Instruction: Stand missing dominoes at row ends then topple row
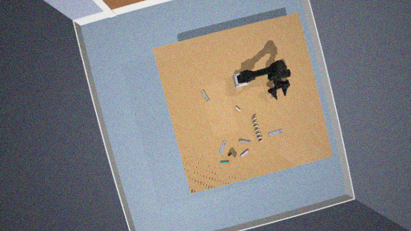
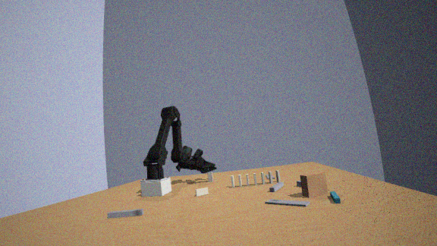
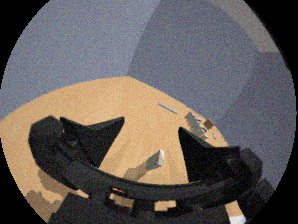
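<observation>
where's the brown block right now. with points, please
In the exterior view the brown block point(image 2: 315, 185) stands on the right side of the table, between the teal bar point(image 2: 334, 197) point(image 1: 224, 162) and the domino row point(image 2: 255, 179) point(image 1: 257, 127).

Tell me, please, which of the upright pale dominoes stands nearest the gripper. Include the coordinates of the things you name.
The lone upright domino point(image 2: 210, 177) point(image 3: 161, 158) just ahead of the open gripper point(image 2: 215, 168) point(image 3: 152, 124); unlike the others, it stands apart from the row point(image 1: 257, 129) point(image 2: 255, 179).

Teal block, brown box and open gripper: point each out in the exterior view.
Teal block point(image 2: 334, 197): exterior view, on its top face.
Brown box point(image 2: 316, 184): exterior view, on its broad side.
Gripper point(image 2: 213, 167): exterior view, midway between its fingertips.
</observation>
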`<act>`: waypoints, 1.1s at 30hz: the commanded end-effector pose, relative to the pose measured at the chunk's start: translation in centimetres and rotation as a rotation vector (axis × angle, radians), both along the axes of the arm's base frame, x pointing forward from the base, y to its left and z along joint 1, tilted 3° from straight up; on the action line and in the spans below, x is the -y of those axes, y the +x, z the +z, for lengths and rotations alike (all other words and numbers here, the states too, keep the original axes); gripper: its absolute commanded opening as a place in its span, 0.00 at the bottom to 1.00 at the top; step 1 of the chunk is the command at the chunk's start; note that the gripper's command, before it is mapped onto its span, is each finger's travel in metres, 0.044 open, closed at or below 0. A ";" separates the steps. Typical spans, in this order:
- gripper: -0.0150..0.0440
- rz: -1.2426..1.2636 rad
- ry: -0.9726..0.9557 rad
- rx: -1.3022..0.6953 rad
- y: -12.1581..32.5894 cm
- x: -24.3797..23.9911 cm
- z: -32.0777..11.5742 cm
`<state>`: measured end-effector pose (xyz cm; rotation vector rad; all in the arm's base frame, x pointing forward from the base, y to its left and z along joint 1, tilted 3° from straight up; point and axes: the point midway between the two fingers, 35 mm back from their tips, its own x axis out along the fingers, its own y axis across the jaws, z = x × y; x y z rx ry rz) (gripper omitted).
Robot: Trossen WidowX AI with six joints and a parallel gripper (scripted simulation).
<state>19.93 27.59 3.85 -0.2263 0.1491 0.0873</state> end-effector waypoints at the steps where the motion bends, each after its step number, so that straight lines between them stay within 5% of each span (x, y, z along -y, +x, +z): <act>1: 1.00 0.229 -0.461 -0.257 3.4 -3.2 -1.0; 15: 1.00 0.674 -0.846 -0.683 4.7 -2.0 1.3; 33: 1.00 1.021 -0.925 -1.053 0.4 3.5 5.6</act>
